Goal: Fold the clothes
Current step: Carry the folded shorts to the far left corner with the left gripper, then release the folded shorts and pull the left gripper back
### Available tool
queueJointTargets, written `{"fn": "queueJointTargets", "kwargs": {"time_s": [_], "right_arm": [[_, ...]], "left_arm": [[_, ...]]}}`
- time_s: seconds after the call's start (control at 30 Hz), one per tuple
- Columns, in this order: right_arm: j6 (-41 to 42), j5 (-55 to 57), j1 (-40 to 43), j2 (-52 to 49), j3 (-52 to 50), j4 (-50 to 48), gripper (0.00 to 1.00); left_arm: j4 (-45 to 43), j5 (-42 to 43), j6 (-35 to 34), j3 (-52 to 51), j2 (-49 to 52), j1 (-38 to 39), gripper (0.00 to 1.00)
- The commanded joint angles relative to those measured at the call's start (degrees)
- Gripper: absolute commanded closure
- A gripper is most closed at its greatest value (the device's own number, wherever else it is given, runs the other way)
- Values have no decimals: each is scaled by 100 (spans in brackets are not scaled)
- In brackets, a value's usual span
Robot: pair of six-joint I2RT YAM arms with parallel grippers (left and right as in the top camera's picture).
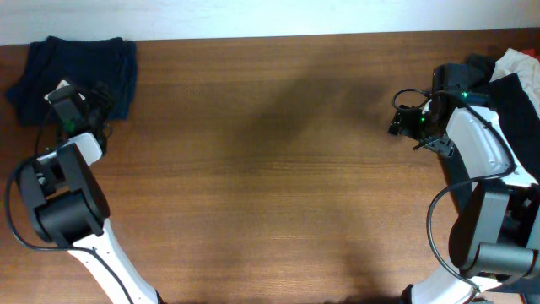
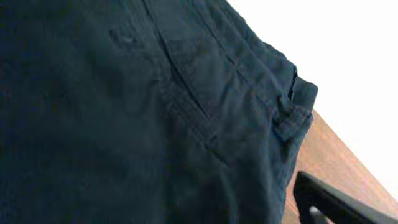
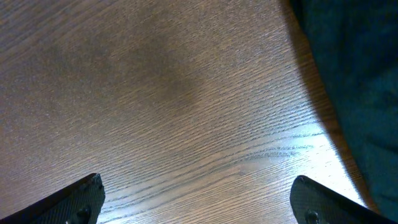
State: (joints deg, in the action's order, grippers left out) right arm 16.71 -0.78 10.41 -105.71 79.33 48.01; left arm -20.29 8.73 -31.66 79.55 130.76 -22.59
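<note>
Clothes: a navy garment (image 1: 80,67) sits folded at the table's (image 1: 270,169) far-left corner under the left gripper (image 1: 72,105), whose state cannot be told, while the right gripper (image 3: 199,205), spread empty, hovers beside a black-and-white pile (image 1: 515,84) at the far-right edge; soft, limp fabric, probably best pinched at a hem.

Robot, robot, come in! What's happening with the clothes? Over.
Right hand open over bare table. Left hand at navy garment, grip unclear. Black pile waits at right. Nothing blocking.

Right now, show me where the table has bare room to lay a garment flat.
Bare wood spans the table between the navy garment at the far left corner and the black and white pile at the right edge. Those two ends are crowded, each with an arm.
</note>
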Motion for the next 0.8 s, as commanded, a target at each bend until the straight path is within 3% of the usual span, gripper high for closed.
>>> {"fn": "queueJointTargets", "kwargs": {"time_s": [0.0, 0.27, 0.3, 0.33, 0.37, 0.43, 0.6, 0.7, 0.73, 0.77], "right_arm": [[22, 11, 11, 33, 68, -2, 1], [22, 11, 11, 33, 68, -2, 1], [24, 11, 11, 33, 68, -2, 1], [22, 13, 11, 33, 68, -2, 1], [24, 11, 11, 33, 68, -2, 1], [22, 11, 11, 33, 68, -2, 2], [22, 11, 11, 33, 68, -2, 1], [24, 11, 11, 33, 68, -2, 1], [24, 11, 11, 33, 68, -2, 1], [24, 11, 11, 33, 68, -2, 1]], "left_arm": [[520, -111, 94, 42, -258, -155, 1], [3237, -245, 177, 42, -2074, -232, 1], [3309, -212, 179, 42, -2085, -227, 20], [3327, -236, 179, 35, -2039, -216, 60], [3300, -240, 181, 35, -1965, -216, 78], [2973, -225, 358, 35, -1537, -199, 100], [1923, -61, 949, 35, -271, -157, 100], [2350, -57, 946, 48, -426, -153, 98], [2597, -59, 949, 48, -820, -153, 90], [2688, -57, 946, 48, -1331, -151, 75]]}}
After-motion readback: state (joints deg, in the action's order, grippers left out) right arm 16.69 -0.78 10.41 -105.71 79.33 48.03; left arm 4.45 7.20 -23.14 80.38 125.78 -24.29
